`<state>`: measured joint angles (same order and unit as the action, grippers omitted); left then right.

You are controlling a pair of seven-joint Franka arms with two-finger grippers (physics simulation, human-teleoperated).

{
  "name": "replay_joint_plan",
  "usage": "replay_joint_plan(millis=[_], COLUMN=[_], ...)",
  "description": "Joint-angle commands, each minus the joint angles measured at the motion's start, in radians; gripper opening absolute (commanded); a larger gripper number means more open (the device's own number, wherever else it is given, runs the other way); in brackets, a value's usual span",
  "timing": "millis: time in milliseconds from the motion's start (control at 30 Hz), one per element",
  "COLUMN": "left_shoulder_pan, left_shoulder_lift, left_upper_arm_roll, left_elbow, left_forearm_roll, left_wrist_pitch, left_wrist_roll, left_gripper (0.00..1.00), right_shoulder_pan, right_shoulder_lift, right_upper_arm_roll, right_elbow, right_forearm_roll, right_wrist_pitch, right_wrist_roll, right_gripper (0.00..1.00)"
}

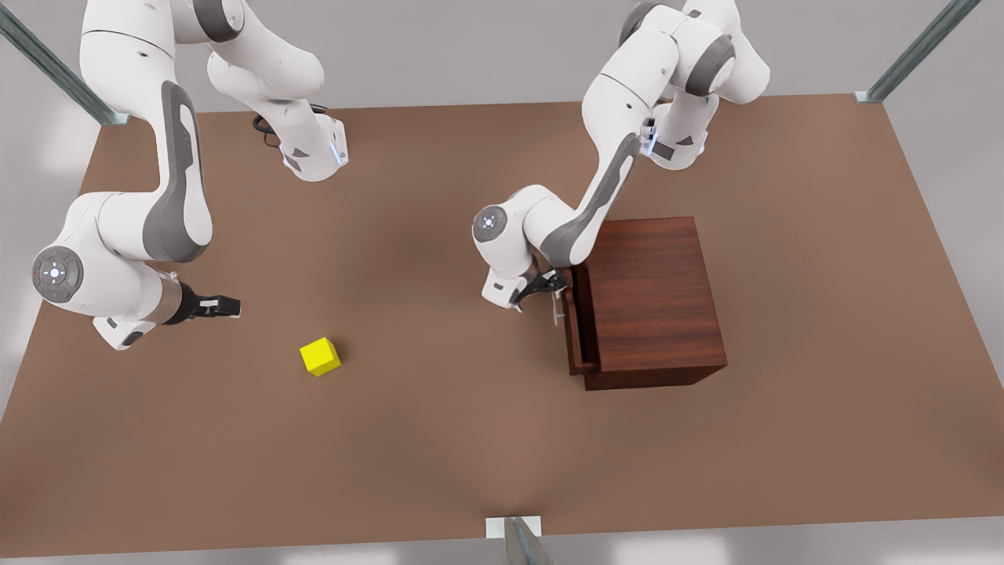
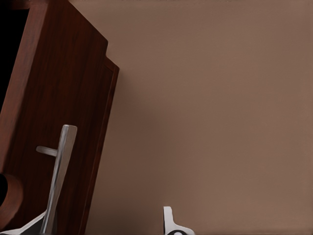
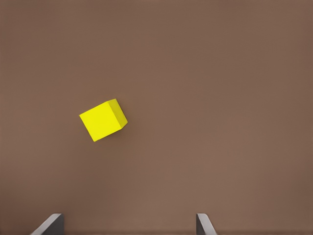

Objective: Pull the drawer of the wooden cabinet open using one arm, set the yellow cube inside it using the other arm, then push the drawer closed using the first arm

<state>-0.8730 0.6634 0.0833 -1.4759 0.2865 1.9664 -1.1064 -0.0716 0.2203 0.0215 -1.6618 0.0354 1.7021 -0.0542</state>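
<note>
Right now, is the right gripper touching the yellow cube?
Apart. In the right wrist view, bare table lies between the open right gripper and the yellow cube. The front view shows the same gap, the cube resting on the table.

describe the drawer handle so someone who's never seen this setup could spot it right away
Start at the wooden cabinet, the one big dark box on the brown table. On its side facing the front view's left, the drawer sticks out slightly. The handle is the thin silver bar on that drawer front, the only metal against all the reddish-brown wood, with the left end effector at it.
</note>
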Motion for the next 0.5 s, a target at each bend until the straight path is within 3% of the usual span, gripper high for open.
replay_joint_plan(millis=[0, 467], left_shoulder_pan=[-0.023, -0.041], left_shoulder_lift=[0.007, 0.008], left_upper_arm_roll=[-0.014, -0.014], left_elbow=[-0.006, 0.042], left_forearm_roll=[-0.006, 0.002], left_wrist_pitch=[-0.014, -0.017], left_wrist_roll=[0.014, -0.012], left_gripper=[1.0, 1.0], right_shoulder_pan=[0.001, 0.0], right_shoulder_lift=[-0.001, 0.001], right_upper_arm_roll=[0.0, 0.0], right_elbow=[0.0, 0.002], right_forearm_roll=[0.0, 0.001], right_wrist_pitch=[-0.001, -0.001], right_wrist_roll=[-0.001, -0.001], right_gripper=[1.0, 1.0])
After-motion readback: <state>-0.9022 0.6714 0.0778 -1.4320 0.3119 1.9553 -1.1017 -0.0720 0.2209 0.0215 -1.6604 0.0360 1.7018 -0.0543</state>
